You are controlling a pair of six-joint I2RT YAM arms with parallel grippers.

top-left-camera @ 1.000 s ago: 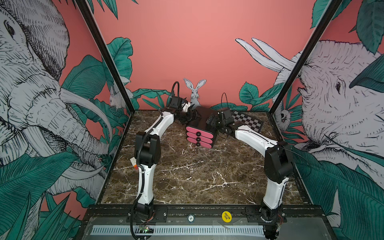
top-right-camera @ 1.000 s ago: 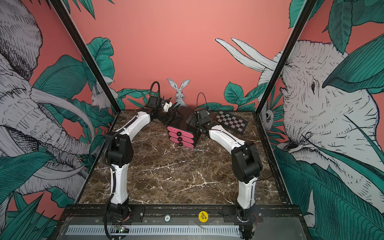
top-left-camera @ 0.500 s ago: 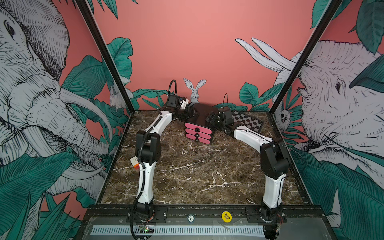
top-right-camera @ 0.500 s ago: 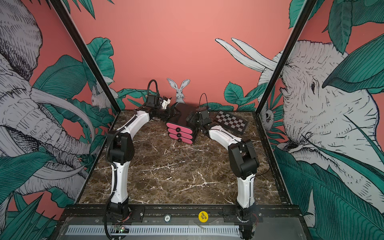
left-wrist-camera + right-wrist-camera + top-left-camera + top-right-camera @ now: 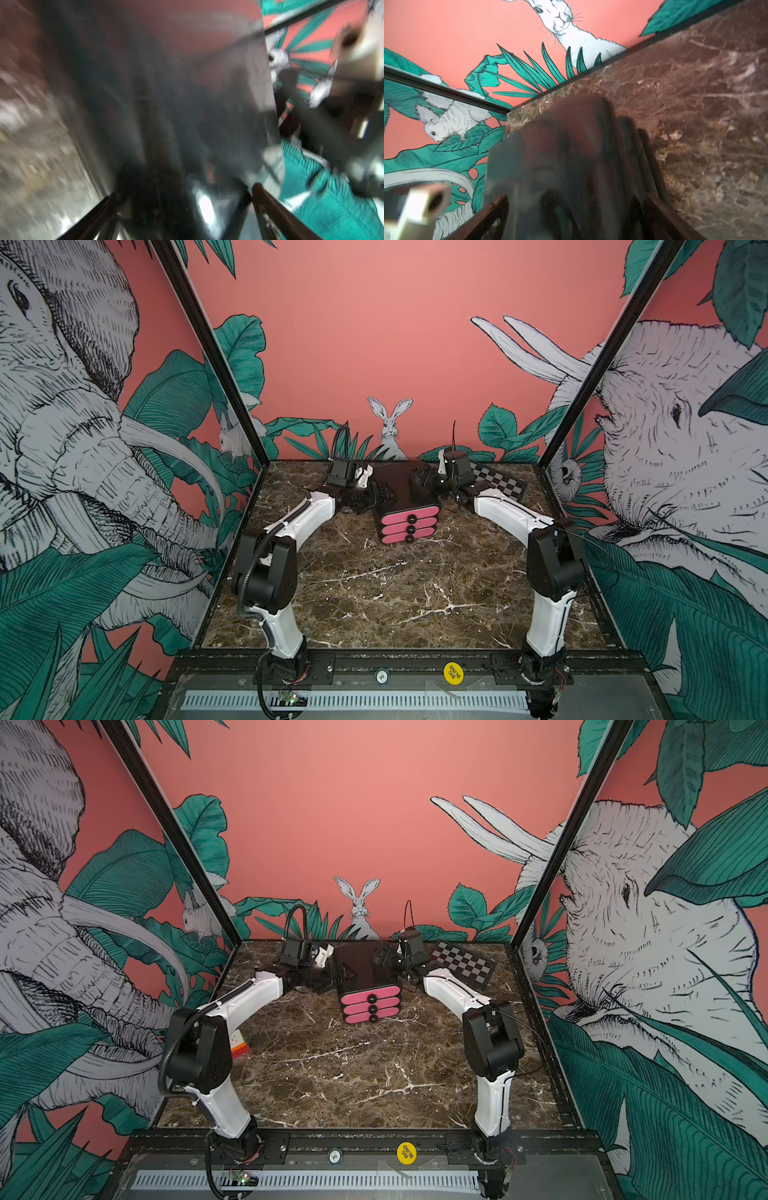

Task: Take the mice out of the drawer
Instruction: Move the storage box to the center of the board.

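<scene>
Two white-shelled arms, chunky black joints at every bend. The left arm (image 5: 309, 516) carries a ribbed black hose (image 5: 248, 572) along its side, the right arm (image 5: 513, 512) just one thin black wire (image 5: 454, 433) at its wrist. Black bases (image 5: 291, 664), red wiring peeking out.
</scene>
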